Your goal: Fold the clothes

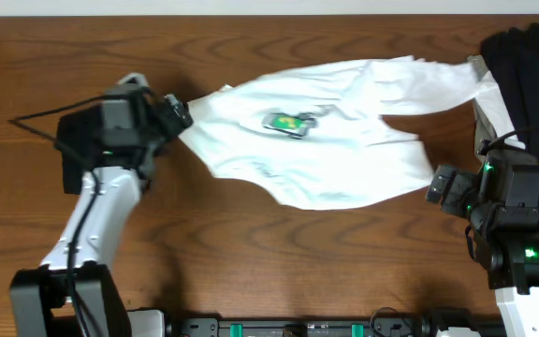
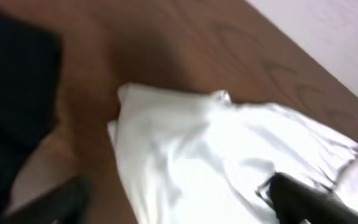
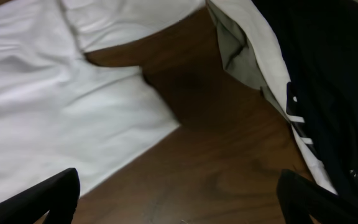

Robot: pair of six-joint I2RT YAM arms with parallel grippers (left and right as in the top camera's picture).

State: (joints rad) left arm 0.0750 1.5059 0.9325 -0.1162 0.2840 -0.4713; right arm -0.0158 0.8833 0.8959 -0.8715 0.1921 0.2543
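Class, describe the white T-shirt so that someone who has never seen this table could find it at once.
Start from the brown wooden table seen from overhead. Across its middle lies a wrinkled white T-shirt, spread out flat. Unlike the black garment piled at the table's right edge, it is white and bears a small green-and-yellow print on the chest.
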